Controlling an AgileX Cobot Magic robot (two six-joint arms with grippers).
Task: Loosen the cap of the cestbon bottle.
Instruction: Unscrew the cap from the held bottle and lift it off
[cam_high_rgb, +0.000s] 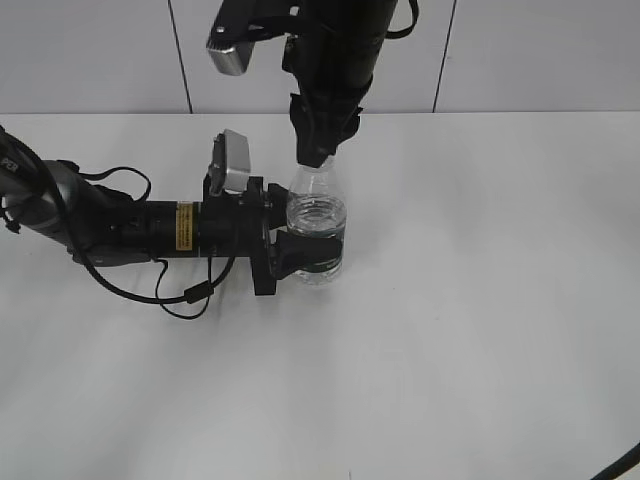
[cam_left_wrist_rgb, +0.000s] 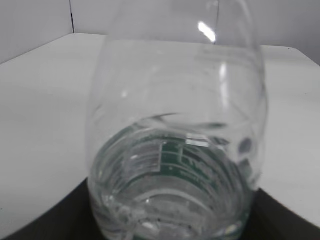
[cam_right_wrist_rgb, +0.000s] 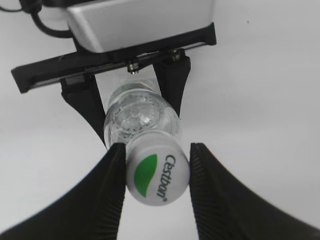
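Observation:
The cestbon bottle (cam_high_rgb: 317, 215) stands upright on the white table, clear with a dark green label band low down. My left gripper (cam_high_rgb: 305, 255) reaches in from the left and is shut on its lower body. In the left wrist view the bottle (cam_left_wrist_rgb: 175, 125) fills the frame, with the jaws (cam_left_wrist_rgb: 172, 220) dark at the bottom corners. My right gripper (cam_high_rgb: 316, 155) comes down from above over the neck and hides the cap there. In the right wrist view the white cap (cam_right_wrist_rgb: 157, 175) with its green leaf mark sits between the two black fingers (cam_right_wrist_rgb: 157, 147), which touch both of its sides.
The white table (cam_high_rgb: 480, 300) spreads around the bottle, with a pale panelled wall (cam_high_rgb: 540, 50) behind it. The left arm and its looping cables (cam_high_rgb: 150, 260) lie along the table's left side. The left arm's silver camera housing (cam_right_wrist_rgb: 140, 22) shows to the left of the bottle.

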